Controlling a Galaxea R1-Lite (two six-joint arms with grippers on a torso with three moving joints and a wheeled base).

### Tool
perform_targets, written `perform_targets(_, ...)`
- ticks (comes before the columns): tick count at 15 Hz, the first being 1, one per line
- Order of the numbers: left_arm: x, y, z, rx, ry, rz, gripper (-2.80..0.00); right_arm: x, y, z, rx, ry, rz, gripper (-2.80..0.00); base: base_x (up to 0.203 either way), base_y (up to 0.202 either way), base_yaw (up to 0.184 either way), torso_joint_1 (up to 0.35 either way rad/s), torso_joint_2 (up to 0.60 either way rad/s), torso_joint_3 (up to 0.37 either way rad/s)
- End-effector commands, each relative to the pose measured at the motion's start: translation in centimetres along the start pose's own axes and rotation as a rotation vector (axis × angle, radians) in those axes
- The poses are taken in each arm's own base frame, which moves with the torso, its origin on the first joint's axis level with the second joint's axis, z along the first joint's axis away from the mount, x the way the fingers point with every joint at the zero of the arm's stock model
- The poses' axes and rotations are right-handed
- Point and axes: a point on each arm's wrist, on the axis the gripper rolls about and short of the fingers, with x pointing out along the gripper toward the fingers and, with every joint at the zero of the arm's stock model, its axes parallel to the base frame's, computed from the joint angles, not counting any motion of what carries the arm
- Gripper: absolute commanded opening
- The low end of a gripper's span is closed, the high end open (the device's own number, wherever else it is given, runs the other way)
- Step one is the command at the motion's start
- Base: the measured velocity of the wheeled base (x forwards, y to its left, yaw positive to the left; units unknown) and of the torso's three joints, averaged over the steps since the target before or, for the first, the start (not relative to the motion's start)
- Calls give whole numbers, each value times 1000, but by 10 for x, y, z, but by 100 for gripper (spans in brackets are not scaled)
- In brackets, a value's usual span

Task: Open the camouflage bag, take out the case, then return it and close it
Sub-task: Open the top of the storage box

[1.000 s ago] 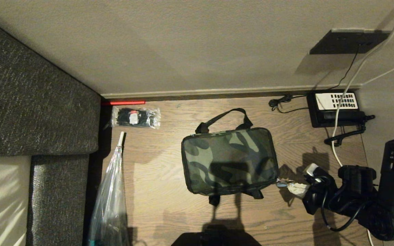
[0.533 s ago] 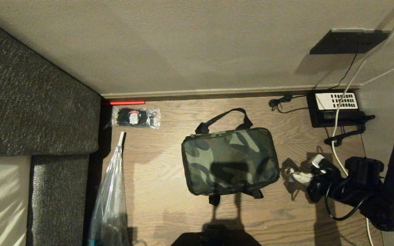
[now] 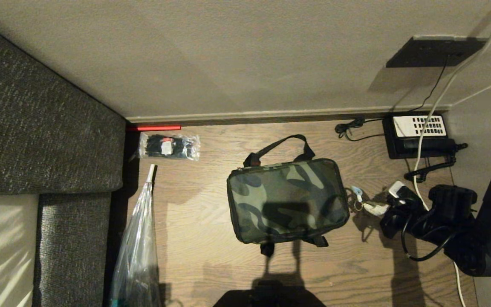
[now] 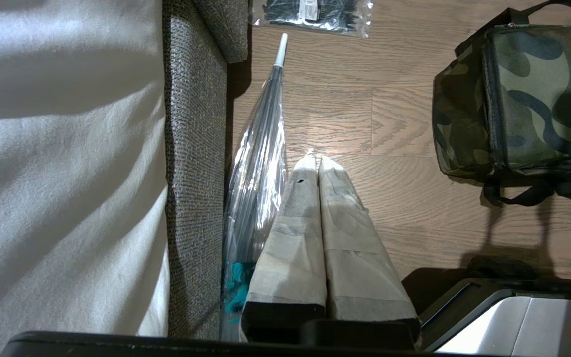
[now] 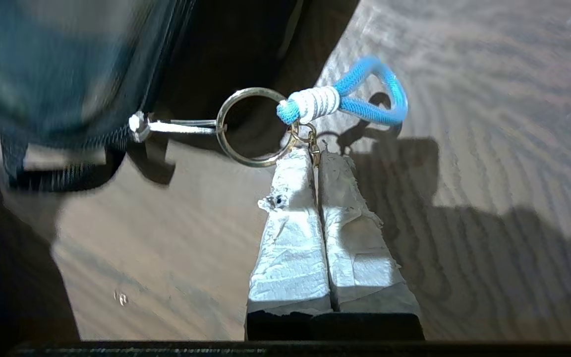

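2 tape-wrapped right fingers [image 5: 315,158] pinched on the metal keyring [image 5: 253,126] beside the soft camouflage bag [image 3: 287,199].

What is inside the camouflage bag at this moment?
That cannot be seen. The bag lies closed on the wooden floor, its lid covering everything inside, so no case is visible. The right gripper only pinches the key ring on its zipper pull.

Bare floor [image 3: 203,221] flanks the camouflage bag [image 3: 286,198]; cables [image 3: 418,187] and telephone [image 3: 418,134] crowd its right.
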Motion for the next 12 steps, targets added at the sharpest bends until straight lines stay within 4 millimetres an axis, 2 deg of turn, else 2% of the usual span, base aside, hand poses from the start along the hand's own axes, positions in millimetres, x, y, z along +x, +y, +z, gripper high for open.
perform_targets(1,0,0,-1,0,3,0,-280,7,0,10,23,-43,2,-280,0,0,0,0,0,0)
perform_targets(6,0,0,-1,0,3,0,-280,20,9,30,81,-112,41,-280,0,0,0,0,0,0)
perform_targets(12,0,0,-1,0,3,0,-280,27,7,50,114,-180,44,-280,0,0,0,0,0,0)
